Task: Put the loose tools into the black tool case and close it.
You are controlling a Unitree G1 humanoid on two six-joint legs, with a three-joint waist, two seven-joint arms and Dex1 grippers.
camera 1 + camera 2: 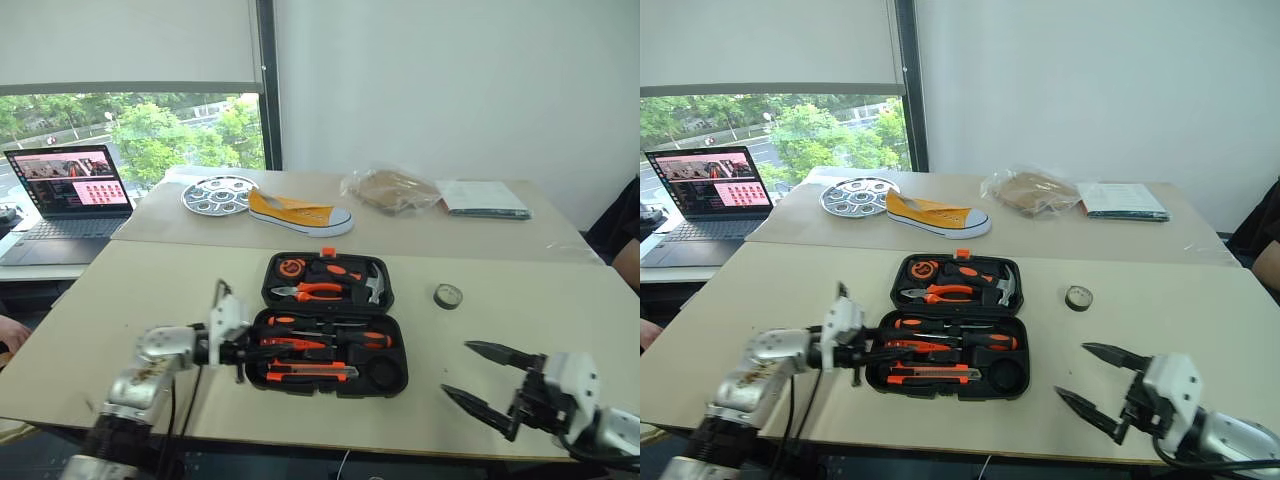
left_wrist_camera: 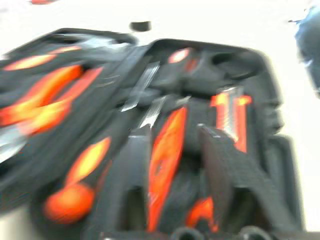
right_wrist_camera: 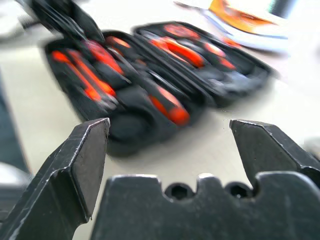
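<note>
While right gripper [image 1: 482, 378] gapes empty, left gripper [image 1: 262, 347] overhangs the black tool case [image 1: 385, 375]

Silver-grey arms, white wrists, black pointed jaws, black cables

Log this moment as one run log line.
case: black tool case open, tools in slots | left tool at case's left edge, holding nothing | right tool open, empty, right of case | tape roll loose on table
</note>
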